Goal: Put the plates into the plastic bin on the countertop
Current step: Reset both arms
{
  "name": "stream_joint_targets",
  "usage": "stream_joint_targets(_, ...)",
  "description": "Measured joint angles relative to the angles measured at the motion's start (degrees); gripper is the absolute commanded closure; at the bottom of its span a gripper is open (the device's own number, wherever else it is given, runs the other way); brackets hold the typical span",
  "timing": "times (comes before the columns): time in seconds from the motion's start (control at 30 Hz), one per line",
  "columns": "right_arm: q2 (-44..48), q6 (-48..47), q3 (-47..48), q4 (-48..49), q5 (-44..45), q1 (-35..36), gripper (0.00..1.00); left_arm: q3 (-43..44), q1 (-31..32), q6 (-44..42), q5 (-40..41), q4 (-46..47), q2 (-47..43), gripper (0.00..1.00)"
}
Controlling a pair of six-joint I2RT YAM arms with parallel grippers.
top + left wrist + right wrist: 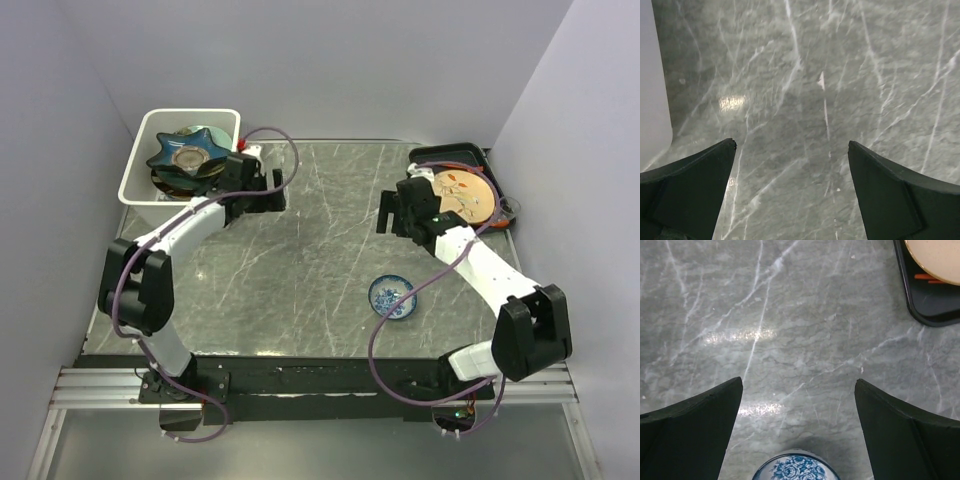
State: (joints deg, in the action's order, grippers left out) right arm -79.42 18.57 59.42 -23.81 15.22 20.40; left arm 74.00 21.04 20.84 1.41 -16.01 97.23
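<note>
L gripper (792,150) spread, empty, over countertop (840,75); plastic bin (652,90) w/ plates (187,158) just off its left finger. R gripper (799,385) spread too, blue-and-white dish (796,469) below, toward its wrist.

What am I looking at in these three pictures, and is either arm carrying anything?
Two robot arms are bolted at the near edge of a grey marble-look countertop. The overhead picture comes from a fixed camera above and behind them. The other two come from a camera on each wrist, looking down at the counter. The left fingers are spread over bare counter beside the white plastic bin, holding nothing. The right fingers are spread and empty too, near a small blue-and-white dish. In the bin, a dark teal star-shaped plate lies on top of others. At far right, a tan plate lies on a black tray.
</note>
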Motion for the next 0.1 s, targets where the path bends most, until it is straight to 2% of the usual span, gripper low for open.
stream_joint_targets(0.1, 0.0, 0.02, -0.98, 0.9, 0.44, 0.0, 0.0, -1.68, -0.04, 0.02, -0.02, 0.7, 0.0, 0.0)
